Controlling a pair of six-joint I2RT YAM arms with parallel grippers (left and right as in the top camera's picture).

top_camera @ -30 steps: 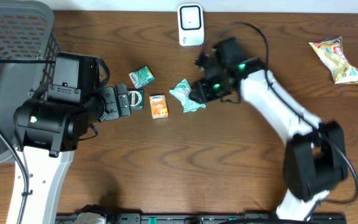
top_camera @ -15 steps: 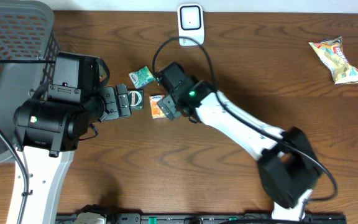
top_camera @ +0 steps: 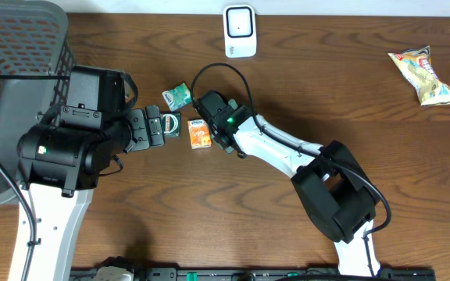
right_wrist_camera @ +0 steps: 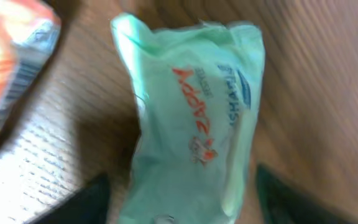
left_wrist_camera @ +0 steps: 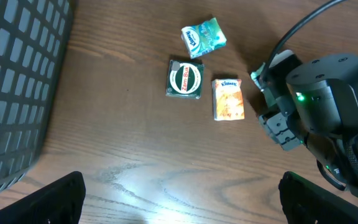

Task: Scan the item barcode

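A teal packet [right_wrist_camera: 191, 124] with red print lies on the wood between my right gripper's [right_wrist_camera: 179, 202] dark fingers, which are still closing on it. From overhead the packet is hidden under that gripper [top_camera: 216, 125], just right of the orange box [top_camera: 200, 134]. The white scanner [top_camera: 239, 31] stands at the table's far edge. My left gripper [left_wrist_camera: 182, 205] hangs wide open above bare wood, holding nothing. Overhead, the left gripper [top_camera: 153, 129] sits by a dark green tin [top_camera: 168, 125].
A green-and-white packet [top_camera: 178, 95] lies behind the tin [left_wrist_camera: 185, 79] and the orange box [left_wrist_camera: 228, 99]. A grey mesh basket [top_camera: 14, 47] fills the far left. A yellow snack bag [top_camera: 422, 74] rests at the far right.
My right arm turned and came down beside the orange box. The teal packet, plain on the table a second ago, no longer shows from overhead. The left arm stayed still.
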